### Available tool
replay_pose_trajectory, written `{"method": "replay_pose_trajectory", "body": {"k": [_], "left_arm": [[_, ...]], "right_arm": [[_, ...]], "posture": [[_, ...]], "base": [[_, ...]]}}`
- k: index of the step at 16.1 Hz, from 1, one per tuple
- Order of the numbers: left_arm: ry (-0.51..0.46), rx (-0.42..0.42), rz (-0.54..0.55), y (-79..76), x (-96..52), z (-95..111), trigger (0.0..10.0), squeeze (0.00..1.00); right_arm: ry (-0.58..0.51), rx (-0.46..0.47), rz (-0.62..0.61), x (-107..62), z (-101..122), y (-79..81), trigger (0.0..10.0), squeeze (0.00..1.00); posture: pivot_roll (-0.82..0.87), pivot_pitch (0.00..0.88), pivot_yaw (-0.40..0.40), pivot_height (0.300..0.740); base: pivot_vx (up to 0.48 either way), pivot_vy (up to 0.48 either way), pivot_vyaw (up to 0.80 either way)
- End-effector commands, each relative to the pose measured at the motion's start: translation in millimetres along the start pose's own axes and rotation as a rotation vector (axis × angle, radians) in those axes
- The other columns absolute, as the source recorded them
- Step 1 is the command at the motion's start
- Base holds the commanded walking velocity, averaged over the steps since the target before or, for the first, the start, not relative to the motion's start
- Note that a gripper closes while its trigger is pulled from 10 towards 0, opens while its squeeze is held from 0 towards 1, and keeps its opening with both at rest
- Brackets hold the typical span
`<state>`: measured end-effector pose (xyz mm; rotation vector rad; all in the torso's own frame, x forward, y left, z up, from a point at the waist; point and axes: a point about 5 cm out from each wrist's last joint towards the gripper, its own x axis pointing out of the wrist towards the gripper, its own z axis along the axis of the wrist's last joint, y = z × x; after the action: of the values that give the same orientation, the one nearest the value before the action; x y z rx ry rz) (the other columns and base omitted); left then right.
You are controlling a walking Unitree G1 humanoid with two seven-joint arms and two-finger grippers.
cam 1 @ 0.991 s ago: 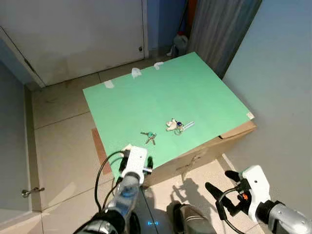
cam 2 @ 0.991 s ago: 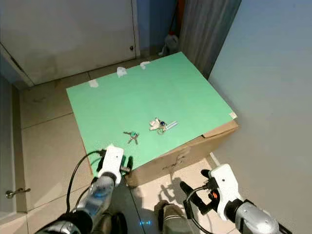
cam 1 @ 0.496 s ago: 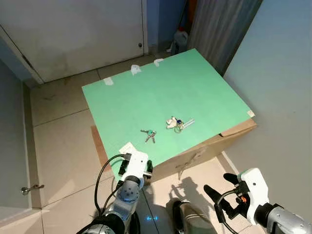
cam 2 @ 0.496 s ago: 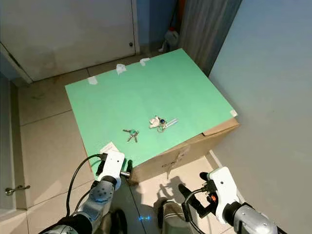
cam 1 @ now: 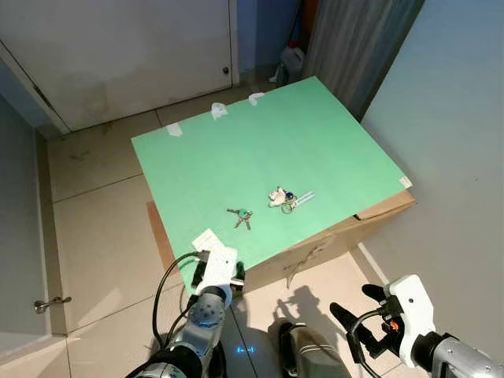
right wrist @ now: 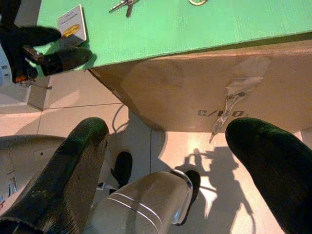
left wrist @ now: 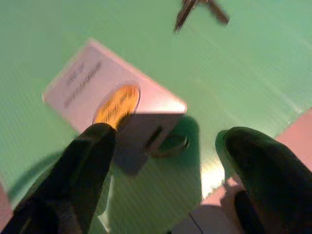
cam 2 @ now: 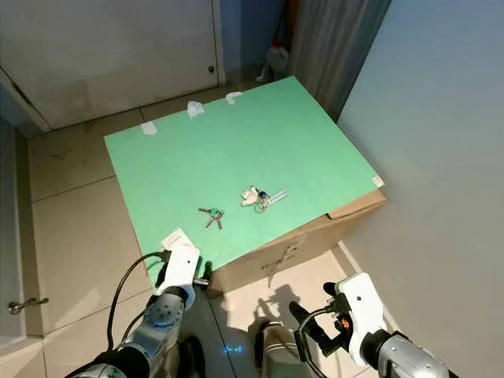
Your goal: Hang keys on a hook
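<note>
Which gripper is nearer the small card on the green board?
Left. The left gripper sits at the board's near corner, right by the card. The right gripper is held higher than the board, in front of the box.

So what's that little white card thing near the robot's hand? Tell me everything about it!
The white card is a small flat rectangle, like paper or thin plastic, with an orange-yellow oval and blurry dark print on it. A small metal hook sticks out from one end. It lies flat near the front left corner of the green sheet that covers a cardboard box. The left gripper hovers right over it, fingers open, not touching it as far as I can tell.
</note>
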<state>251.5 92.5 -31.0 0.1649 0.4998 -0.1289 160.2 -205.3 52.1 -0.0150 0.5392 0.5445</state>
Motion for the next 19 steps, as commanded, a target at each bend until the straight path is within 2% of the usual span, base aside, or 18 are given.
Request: {"method": "replay_pose_trajectory", "body": {"k": [1,3,4,5,6,15,19], "left_arm": [[0.056,-0.021,-0.012,-2.1,-2.4,-9.7,0.0,0.00],[0.057,-0.015,-0.013,-1.5,-1.3,-8.2,0.0,0.00],[0.058,-0.014,-0.011,-0.5,-0.6,-7.2,1.4,0.00],[0.057,-0.012,-0.012,-0.2,-0.3,-6.6,0.3,0.00],[0.053,-0.009,-0.016,-0.2,0.2,-5.5,0.0,0.00],[0.029,-0.036,-0.078,-9.5,1.6,1.3,0.0,0.00],[0.014,-0.048,-0.069,-7.7,1.8,2.9,0.0,0.00]], "right_arm": [[0.007,0.012,-0.001,-1.9,-1.9,2.7,10.0,0.00],[0.008,0.014,-0.001,-2.5,-1.9,3.3,10.0,0.00],[0.008,0.015,-0.001,-2.5,-2.1,3.6,10.0,0.00],[0.008,0.015,-0.001,-2.6,-2.2,3.7,10.0,0.00],[0.008,0.016,-0.001,-2.6,-2.1,3.8,10.0,0.00],[0.010,0.023,-0.005,-2.5,-1.8,6.3,10.0,0.00],[0.014,0.025,-0.003,-2.3,-1.8,7.2,10.0,0.00]], "posture": [[-0.43,0.232,0.005,0.717],[-0.43,0.230,0.005,0.717],[-0.43,0.230,0.005,0.717],[-0.43,0.229,0.006,0.717],[-0.43,0.229,0.006,0.717],[-0.44,0.238,0.010,0.717],[-0.43,0.243,0.010,0.717]], "base": [[0.000,0.000,0.00],[0.000,0.000,0.00],[0.000,0.000,0.00],[0.000,0.000,0.00],[0.000,0.000,0.00],[0.000,0.000,0.00],[0.000,0.000,0.00]]}}
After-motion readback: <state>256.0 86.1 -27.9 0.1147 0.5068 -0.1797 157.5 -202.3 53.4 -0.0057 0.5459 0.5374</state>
